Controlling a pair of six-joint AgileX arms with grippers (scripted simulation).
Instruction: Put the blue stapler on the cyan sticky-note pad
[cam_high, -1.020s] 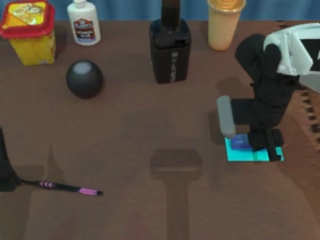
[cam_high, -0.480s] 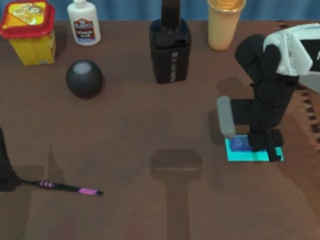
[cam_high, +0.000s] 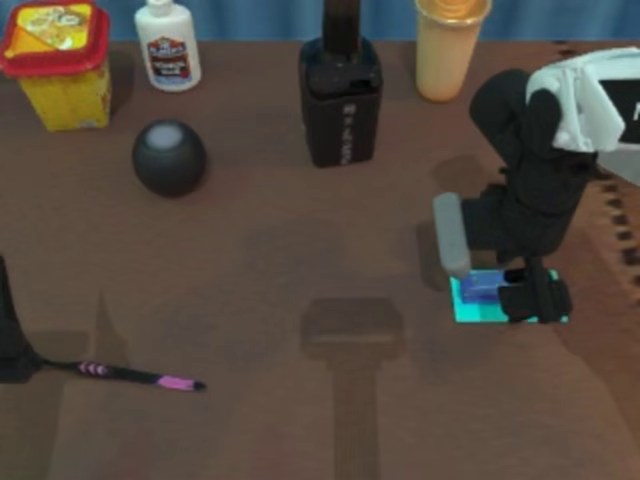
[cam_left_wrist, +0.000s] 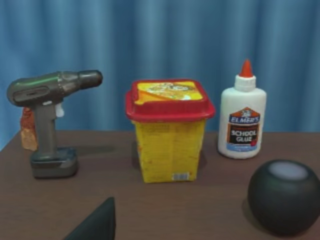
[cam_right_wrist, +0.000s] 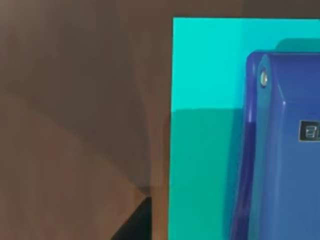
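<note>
- The right gripper sits low over the cyan sticky-note pad at the table's right side, and the blue stapler lies on the pad's upper-left part, half hidden under the black fingers.
- From overhead the arm covers the fingertips, so I cannot tell how wide the claw stands or whether it has hold of the stapler at all.
- The right wrist camera looks almost straight down on the blue stapler, flat against the cyan sticky-note pad, with cyan showing along the long side and the end that are in frame.
- First risk: if the fingers grip or brush the stapler when the arm lifts, it could be dragged along and slide off the pad onto the brown table.
- Second risk: the pad looks thin and light, so a sticky lift could pull it out of place too.
- Third risk: the stapler lies toward one corner, not the middle, so a small nudge could push its end over the edge.
- The grey piece just beside the pad is part of the right arm, not a block that a sideways retreat might clip.
- The left arm is parked at the table's left edge near the toothbrush, well apart, its camera facing the yellow tub and glue bottle.
</note>
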